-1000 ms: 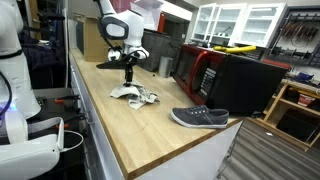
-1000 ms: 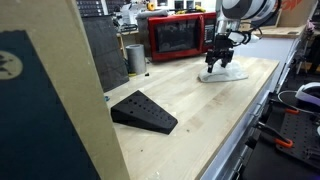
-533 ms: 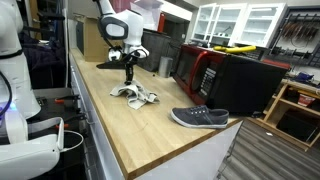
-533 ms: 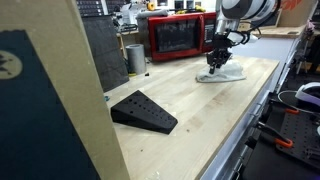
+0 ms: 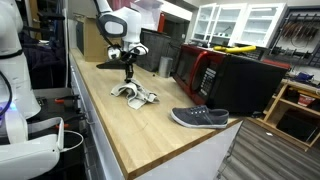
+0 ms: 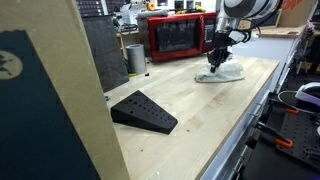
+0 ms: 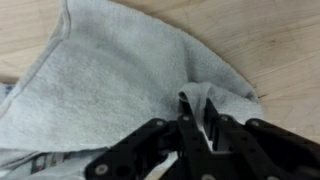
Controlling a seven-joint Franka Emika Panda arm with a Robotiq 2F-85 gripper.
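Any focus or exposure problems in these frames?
Wrist view: soft focus on the grey cloth, jaws dark against it. In an exterior view, a blurred foreground panel hides the picture's left side; in an exterior view, white cabinets look overexposed.

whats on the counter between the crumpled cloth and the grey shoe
Nothing: between the crumpled pale grey cloth and the grey fabric shoe there is only bare light wooden countertop, as an exterior view shows.
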